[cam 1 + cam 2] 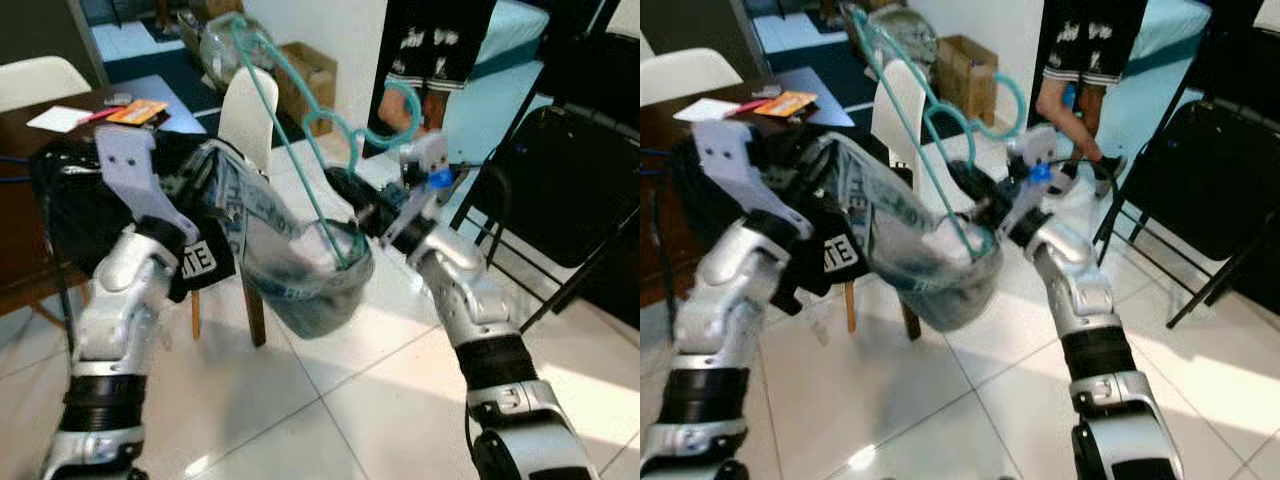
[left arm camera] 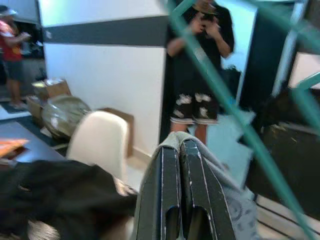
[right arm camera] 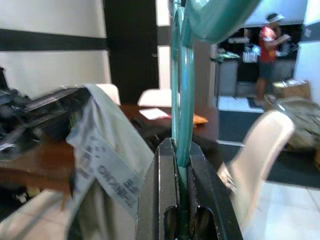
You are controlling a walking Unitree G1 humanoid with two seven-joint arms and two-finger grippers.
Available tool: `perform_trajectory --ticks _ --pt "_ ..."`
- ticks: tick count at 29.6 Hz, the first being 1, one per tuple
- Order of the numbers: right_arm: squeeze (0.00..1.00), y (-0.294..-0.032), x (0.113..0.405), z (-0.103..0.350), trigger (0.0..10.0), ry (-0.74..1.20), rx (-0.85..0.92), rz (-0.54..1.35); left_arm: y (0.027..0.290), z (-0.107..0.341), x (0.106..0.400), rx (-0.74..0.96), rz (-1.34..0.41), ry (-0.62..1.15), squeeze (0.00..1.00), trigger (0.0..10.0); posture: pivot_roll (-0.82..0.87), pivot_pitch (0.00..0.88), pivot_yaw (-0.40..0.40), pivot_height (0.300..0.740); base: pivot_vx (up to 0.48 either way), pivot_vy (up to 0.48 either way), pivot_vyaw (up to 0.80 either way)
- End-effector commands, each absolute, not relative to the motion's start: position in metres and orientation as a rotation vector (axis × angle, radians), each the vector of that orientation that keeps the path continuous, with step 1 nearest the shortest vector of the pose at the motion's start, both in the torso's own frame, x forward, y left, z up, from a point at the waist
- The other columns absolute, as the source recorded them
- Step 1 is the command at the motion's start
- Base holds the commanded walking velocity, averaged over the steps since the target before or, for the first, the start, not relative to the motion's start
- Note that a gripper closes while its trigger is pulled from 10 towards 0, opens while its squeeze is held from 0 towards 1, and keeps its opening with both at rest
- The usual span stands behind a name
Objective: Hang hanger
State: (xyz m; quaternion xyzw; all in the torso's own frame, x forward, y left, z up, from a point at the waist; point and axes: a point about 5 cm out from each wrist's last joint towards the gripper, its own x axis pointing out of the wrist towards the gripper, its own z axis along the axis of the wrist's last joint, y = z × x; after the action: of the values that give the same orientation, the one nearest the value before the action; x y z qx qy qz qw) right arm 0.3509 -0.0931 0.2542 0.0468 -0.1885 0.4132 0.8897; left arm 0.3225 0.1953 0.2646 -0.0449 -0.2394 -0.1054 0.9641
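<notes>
**A:** What do your head views give you that the wrist views don't?

**B:** The whole span. You see the grey garment [image 1: 300,270] sagging between both arms, above the tiled floor [image 1: 330,410] and in front of a white chair [image 1: 247,115]. A dark table [image 1: 60,135] with papers on it sits at your left, a black folding chair [image 1: 570,180] at your right, and a person's legs [image 1: 1065,110] stand behind.

**A:** And the wrists?

**B:** Your right wrist view shows the right gripper [image 3: 182,165] with its fingers pressed onto the teal hanger [image 3: 181,90], the bar running straight up between them. Your left wrist view shows the left gripper [image 2: 181,165] pressed together on a fold of the garment, with a person [image 2: 200,65] standing by the wall.

**A:** How does the hanger look?

**B:** Thin teal plastic, held in the air. Its long arm slants up over the white chair, its lower end dips into the garment, and the curly hook sits just above your right gripper.
</notes>
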Motion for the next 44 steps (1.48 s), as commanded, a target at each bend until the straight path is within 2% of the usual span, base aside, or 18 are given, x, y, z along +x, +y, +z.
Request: perform_trajectory --ticks 1,7,19,24,30,31,32,35,36,39,44 --pt "0.00 -0.081 0.345 0.259 10.0 -0.407 0.091 0.928 0.200 0.280 0.319 -0.078 -0.207 -0.529 0.00 10.0 0.01 0.084 -0.007 0.740 0.465 0.000 0.54" --pt "0.00 -0.065 0.335 0.253 10.0 -0.403 0.057 1.012 0.201 0.277 0.316 -0.075 -0.199 -0.526 0.00 10.0 0.01 0.082 -0.003 0.740 0.465 0.000 0.69" --pt "0.00 -0.067 0.335 0.254 10.0 -0.389 0.067 0.989 0.203 0.284 0.316 -0.072 -0.199 -0.524 0.00 10.0 0.01 0.084 -0.001 0.740 0.465 0.000 0.69" --pt "0.00 -0.071 0.340 0.253 10.0 -0.371 0.059 0.924 0.208 0.295 0.316 -0.058 -0.188 -0.550 0.00 10.0 0.01 0.086 0.001 0.740 0.465 0.000 0.00" --pt "0.00 -0.082 0.355 0.245 10.0 -0.277 0.080 0.759 0.219 0.311 0.319 -0.017 -0.211 -0.571 0.00 10.0 0.02 0.087 -0.004 0.740 0.465 0.000 -0.13" --pt "0.00 -0.082 0.355 0.245 10.0 -0.277 0.080 0.759 0.219 0.311 0.319 -0.017 -0.211 -0.571 0.00 10.0 0.02 0.087 -0.004 0.740 0.465 0.000 -0.77" --pt "0.00 -0.087 0.361 0.240 10.0 -0.232 0.092 0.700 0.208 0.318 0.324 0.041 -0.341 -0.559 0.00 10.0 0.02 0.088 -0.005 0.740 0.461 0.000 -0.78" --pt "0.00 -0.087 0.361 0.240 10.0 -0.232 0.092 0.700 0.208 0.318 0.324 0.041 -0.341 -0.559 0.00 10.0 0.02 0.088 -0.005 0.740 0.461 0.000 -0.78" --pt "0.00 -0.089 0.361 0.239 10.0 -0.224 0.087 0.689 0.202 0.322 0.327 0.061 -0.401 -0.553 0.00 10.0 0.01 0.089 -0.002 0.740 0.442 0.000 -0.78" --pt "0.00 -0.090 0.361 0.239 10.0 -0.226 0.076 0.679 0.197 0.325 0.330 0.084 -0.438 -0.541 0.00 10.0 0.01 0.088 0.000 0.740 0.420 0.000 -0.78" --pt "0.00 -0.100 0.363 0.235 10.0 -0.200 0.033 0.617 0.205 0.310 0.338 0.127 -0.382 -0.465 0.00 10.0 0.00 0.093 0.007 0.740 0.075 0.000 -0.15"
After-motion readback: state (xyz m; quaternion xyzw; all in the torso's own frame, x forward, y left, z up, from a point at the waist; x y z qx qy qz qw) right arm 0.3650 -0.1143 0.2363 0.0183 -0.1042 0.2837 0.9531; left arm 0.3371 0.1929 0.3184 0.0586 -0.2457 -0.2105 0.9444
